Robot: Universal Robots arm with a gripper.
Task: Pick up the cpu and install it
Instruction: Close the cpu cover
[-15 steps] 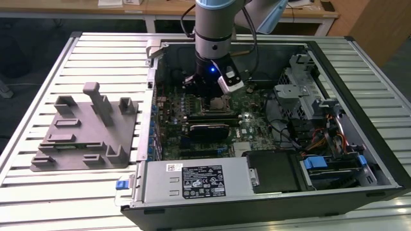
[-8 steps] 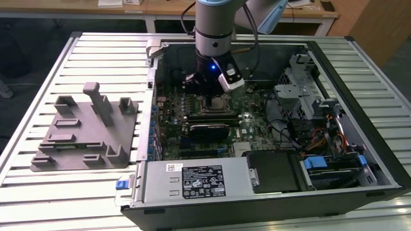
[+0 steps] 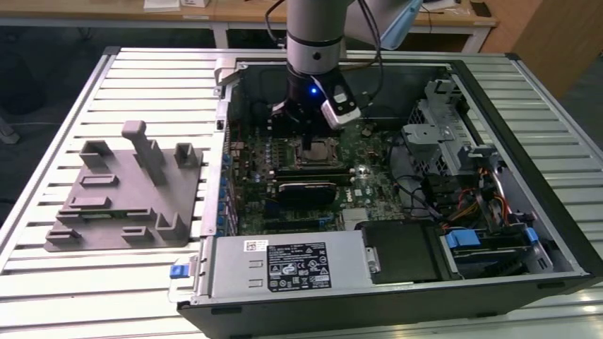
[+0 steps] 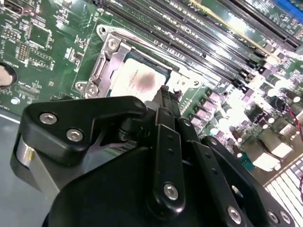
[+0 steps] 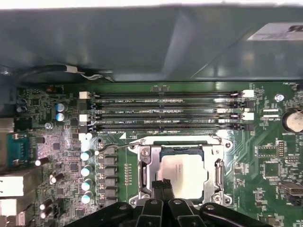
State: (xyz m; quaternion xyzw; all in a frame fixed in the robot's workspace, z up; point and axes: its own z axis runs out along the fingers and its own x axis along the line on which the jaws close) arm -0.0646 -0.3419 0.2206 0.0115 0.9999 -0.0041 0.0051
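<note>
The cpu (image 5: 184,172) lies flat in the open metal socket (image 5: 143,163) on the green motherboard; its silver top (image 4: 137,78) shows a dull reddish reflection. My gripper (image 5: 162,182) hangs just above the cpu's near edge, its two black fingertips pressed together with nothing between them. In the second wrist view the gripper (image 4: 166,91) tapers to a point over the chip's rim. In the exterior view the gripper (image 3: 303,141) stands upright inside the open computer case, directly over the socket (image 3: 318,152).
Memory slots (image 5: 165,111) run beside the socket. A thin socket lever (image 5: 118,146) sticks out on one side. The grey holder (image 3: 123,191) sits on the table at the exterior view's left. A power supply box (image 3: 282,265) and a drive cage (image 3: 443,134) crowd the case.
</note>
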